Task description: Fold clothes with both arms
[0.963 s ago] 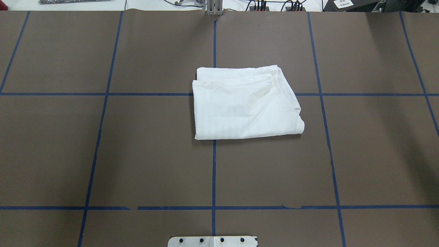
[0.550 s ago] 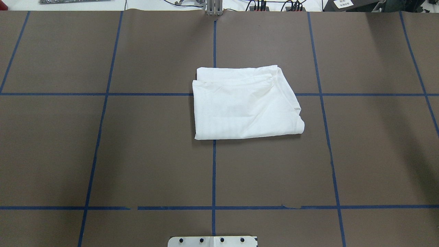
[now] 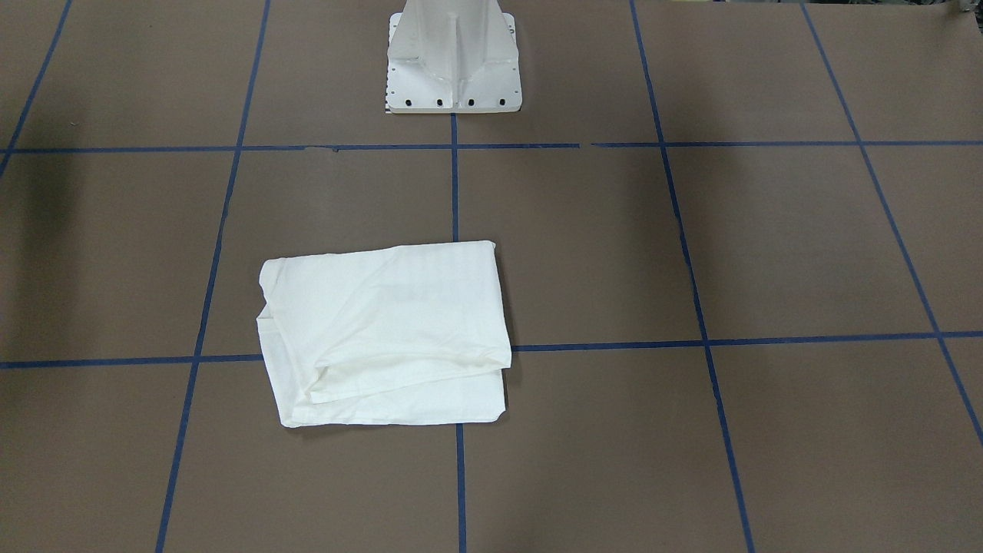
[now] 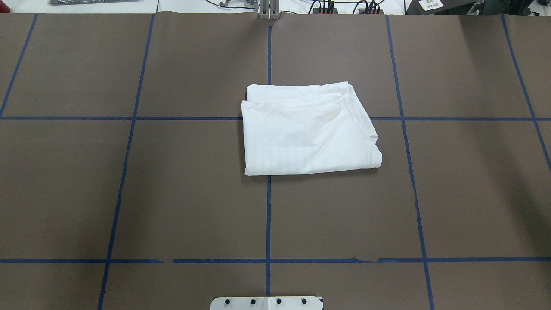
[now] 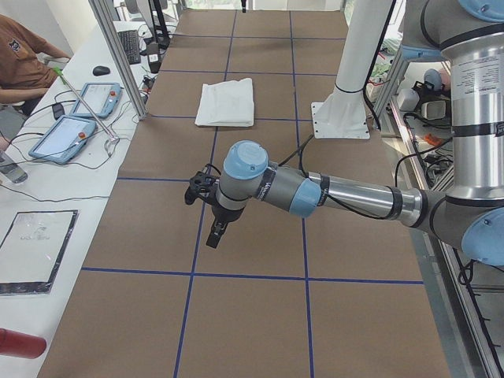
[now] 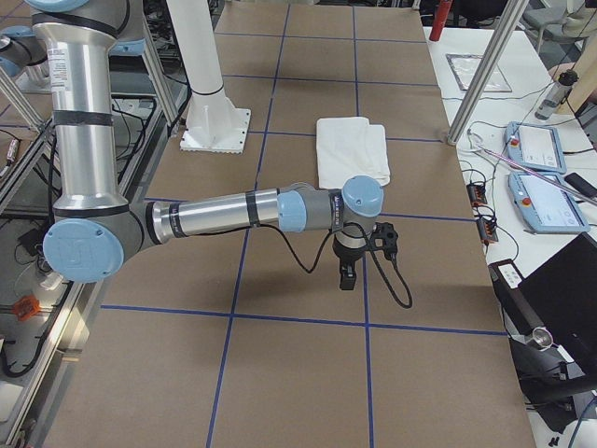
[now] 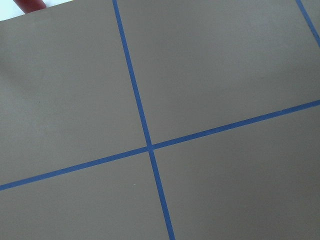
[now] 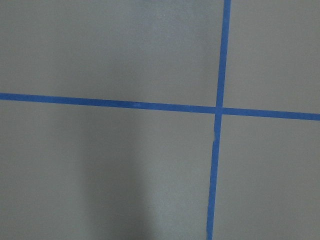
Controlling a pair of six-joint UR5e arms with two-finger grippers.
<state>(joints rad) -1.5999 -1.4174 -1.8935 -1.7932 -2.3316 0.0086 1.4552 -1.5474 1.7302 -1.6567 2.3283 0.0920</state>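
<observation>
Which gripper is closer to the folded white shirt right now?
Right, it seems. The right gripper hovers off the right edge of the shirt; the left gripper hangs farther off its left edge.

The shirt (image 4: pixel 308 131) sits folded on the surface (image 4: pixel 172 193), pretty much between the two pincers and well apart from both. The left pincer (image 5: pixel 217 230) hangs above the surface toward its own end, with a tape crossing (image 7: pixel 149 148) right below it. The right pincer (image 6: pixel 347 277) does the same at the other end. The base (image 3: pixel 453 92) stands on the robot's side of the shirt.
</observation>
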